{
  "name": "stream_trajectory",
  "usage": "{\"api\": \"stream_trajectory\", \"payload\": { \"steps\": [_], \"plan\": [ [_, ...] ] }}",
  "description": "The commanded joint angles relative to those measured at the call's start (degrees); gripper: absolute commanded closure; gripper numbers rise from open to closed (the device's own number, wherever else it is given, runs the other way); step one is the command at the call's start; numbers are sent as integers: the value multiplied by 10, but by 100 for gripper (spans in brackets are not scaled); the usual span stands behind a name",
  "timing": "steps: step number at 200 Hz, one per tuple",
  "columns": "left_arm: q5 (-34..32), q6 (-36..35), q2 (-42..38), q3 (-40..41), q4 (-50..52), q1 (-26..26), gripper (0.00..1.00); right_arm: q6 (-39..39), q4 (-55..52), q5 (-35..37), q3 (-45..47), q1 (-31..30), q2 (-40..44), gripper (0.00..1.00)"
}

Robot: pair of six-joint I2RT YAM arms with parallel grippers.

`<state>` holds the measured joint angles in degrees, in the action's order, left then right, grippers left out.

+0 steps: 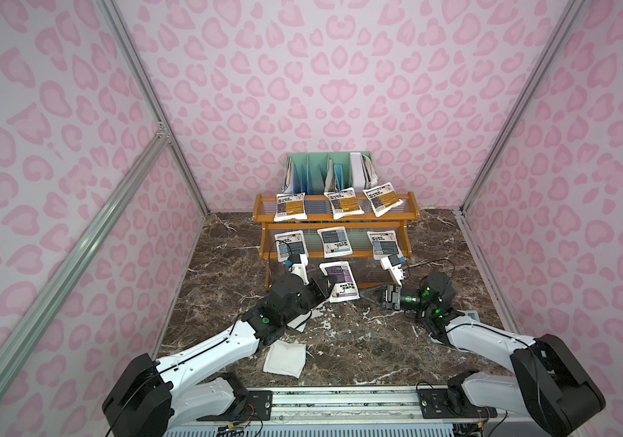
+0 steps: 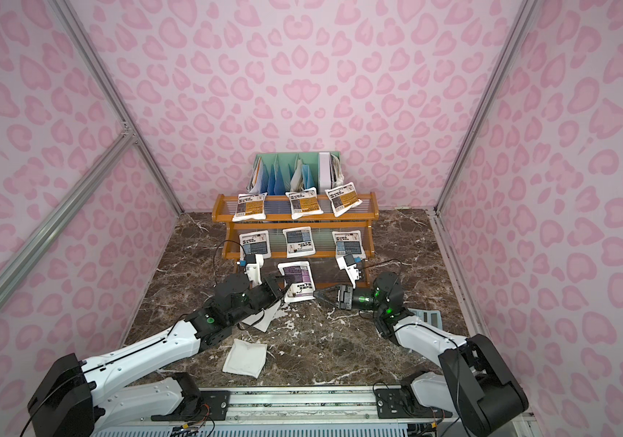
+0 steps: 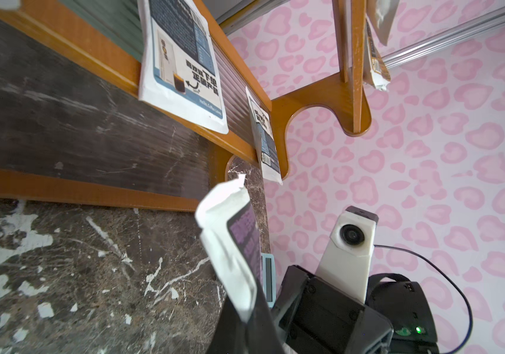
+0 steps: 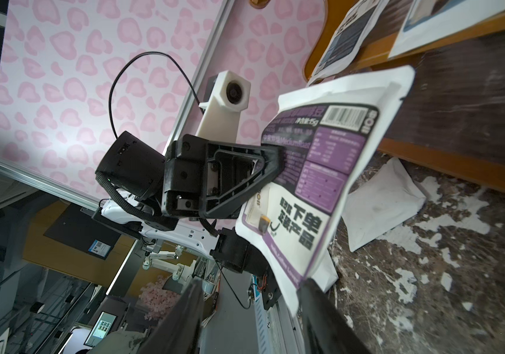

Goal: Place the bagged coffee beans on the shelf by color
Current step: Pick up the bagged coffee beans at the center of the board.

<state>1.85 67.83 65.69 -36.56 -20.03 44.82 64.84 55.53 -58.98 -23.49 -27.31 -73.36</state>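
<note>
Left gripper (image 1: pixel 329 284) pinches the purple-label pouch (image 1: pixel 341 282) by one edge, raised before the shelf's (image 1: pixel 315 217) bottom tier, likely purple's row; right gripper (image 1: pixel 368 297) stands parted just beside it, holding nothing

Left arm (image 1: pixel 208 350), right arm (image 1: pixel 484 336): white links, black joints, green lights, black cables.

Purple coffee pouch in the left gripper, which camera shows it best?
The right wrist view: the purple pouch appears large, label readable, with the left gripper clamped on its side. Both top views show it small, before the shelf. The left wrist view catches only its crumpled edge.
</note>
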Motion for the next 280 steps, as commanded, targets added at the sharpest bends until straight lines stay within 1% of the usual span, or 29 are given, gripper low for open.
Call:
{"api": "stream_trajectory", "payload": {
  "steps": [1,56,98,135,174,224,236,246,257,271,280],
  "plan": [
    [4,1,0,-6,-31,4,100,-15,13,-17,-5,-3,-2,47],
    [7,1,-15,-3,-17,9,100,-66,-46,-5,-13,-1,-1,50],
    [-4,-13,-56,-3,47,10,100,-107,-95,9,-13,10,14,50],
    [-5,-10,-67,3,55,11,100,-98,-73,8,-18,8,17,50],
    [7,-3,-33,-7,17,14,100,-74,-27,10,-28,1,-5,52],
    [15,-16,-7,-37,9,18,100,-59,5,12,-40,-13,-36,55],
    [11,-20,-7,-41,14,18,100,-57,8,16,-37,-14,-36,58],
    [9,-21,-7,-41,15,18,100,-55,13,21,-33,-13,-35,65],
    [5,-22,-5,-41,18,18,100,-54,14,26,-30,-14,-33,75],
    [-1,-24,-7,-40,25,18,100,-58,11,35,-25,-13,-27,91],
    [-5,-24,-10,-38,32,18,100,-62,1,42,-22,-11,-21,98]
  ]
}}
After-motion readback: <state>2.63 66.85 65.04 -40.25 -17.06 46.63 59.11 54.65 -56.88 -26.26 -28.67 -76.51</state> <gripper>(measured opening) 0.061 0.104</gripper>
